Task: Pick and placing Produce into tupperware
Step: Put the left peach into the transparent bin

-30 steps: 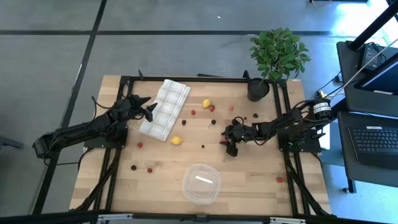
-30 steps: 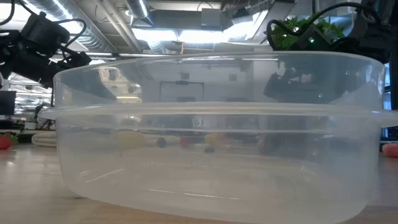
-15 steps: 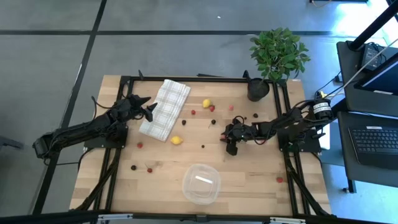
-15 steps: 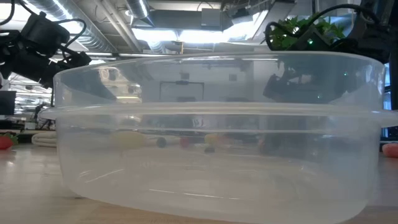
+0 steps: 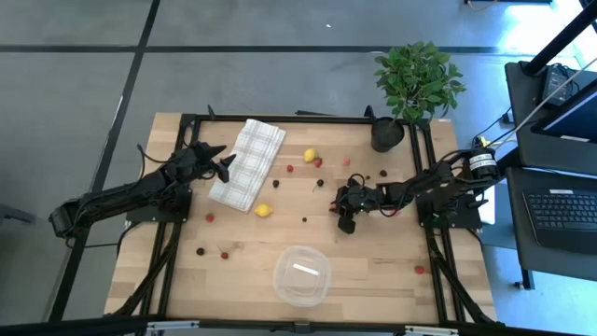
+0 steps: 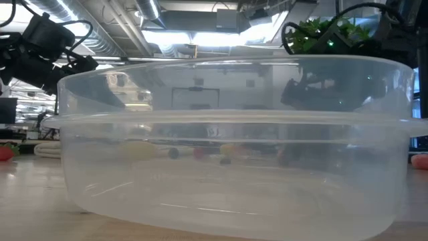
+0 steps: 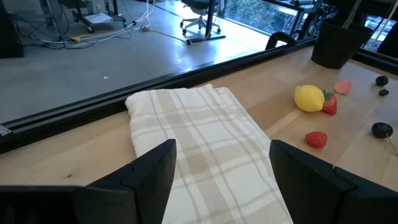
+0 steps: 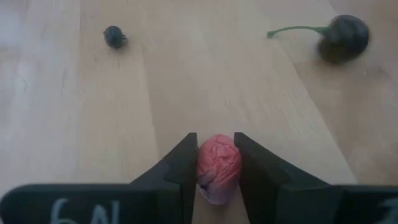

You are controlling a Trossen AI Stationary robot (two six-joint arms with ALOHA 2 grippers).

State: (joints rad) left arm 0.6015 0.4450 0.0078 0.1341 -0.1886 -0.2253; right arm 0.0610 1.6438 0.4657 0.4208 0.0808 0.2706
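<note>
From above I see the table (image 5: pixel 373 271) with the plant (image 5: pixel 417 78) in its black pot (image 5: pixel 385 133) at the far right corner and the checked cloth (image 5: pixel 247 161) lying flat towards the far left. The tupperware (image 5: pixel 301 275) sits upright near the front edge, about mid-table, and I see nothing in it; in the low view its clear wall (image 6: pixel 234 161) fills nearly the whole picture. My left gripper (image 5: pixel 222 164) hangs at the cloth's left edge, fingers spread wide with nothing between them, and its wrist camera looks across the cloth (image 7: pixel 199 143) at a lemon (image 7: pixel 309 98) with a red berry touching it. My right gripper (image 5: pixel 344 217) is low over the middle of the table, right of centre, and its fingers (image 8: pixel 180 171) are pinching a pink raspberry (image 8: pixel 218 167) against the wood, well apart from the tupperware. Beyond it lie a dark cherry (image 8: pixel 343 38) with a green stem and a small dark berry (image 8: pixel 115 37). A second lemon (image 5: pixel 266 210) rests just off the cloth's near corner, and other red bits are scattered about the boards. White marks on the right gripper's body look like "6A", though I can't read them with certainty.
</note>
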